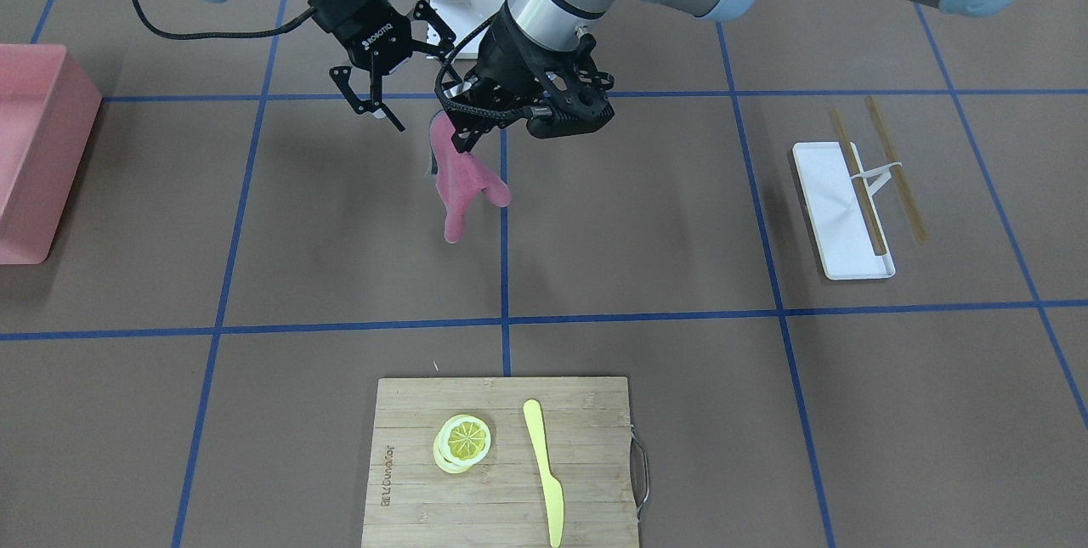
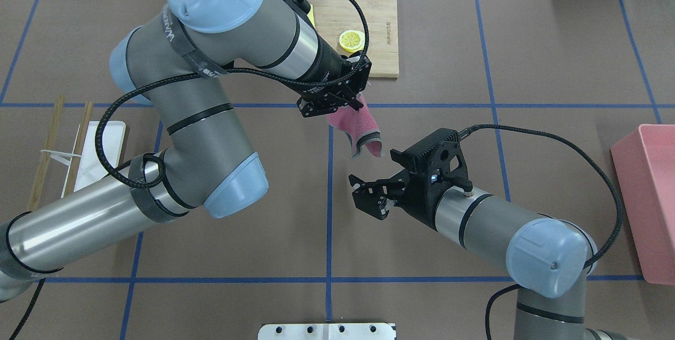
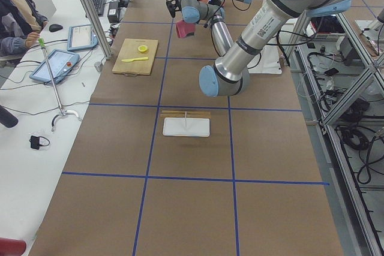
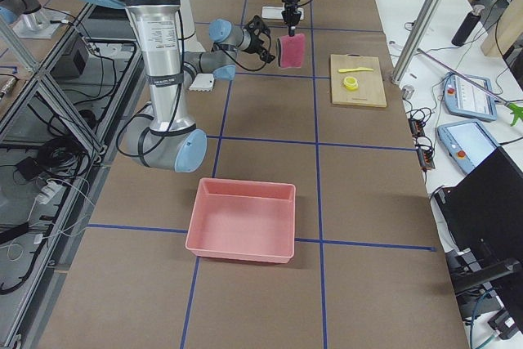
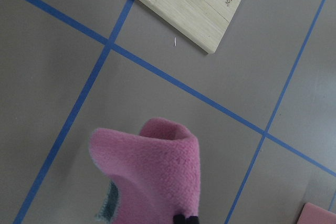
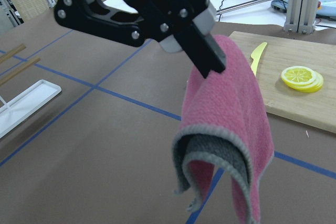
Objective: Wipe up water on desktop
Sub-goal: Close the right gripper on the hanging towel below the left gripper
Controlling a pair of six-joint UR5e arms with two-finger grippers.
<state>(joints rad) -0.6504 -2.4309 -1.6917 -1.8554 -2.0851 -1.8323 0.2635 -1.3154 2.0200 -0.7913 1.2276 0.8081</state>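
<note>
The right wrist view shows that the left gripper [image 6: 210,60] is clamped on the top fold of a pink cloth [image 6: 231,129] with a grey underside. The cloth hangs above the brown worktop [image 6: 105,145]. Nearby, the right gripper [image 2: 365,193] is spread apart.

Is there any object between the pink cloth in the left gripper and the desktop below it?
Nothing visible. The pink cloth hangs from the left gripper over bare desktop near a blue tape line. The open right gripper is beside the cloth, not under it, and the cutting board lies apart.
</note>
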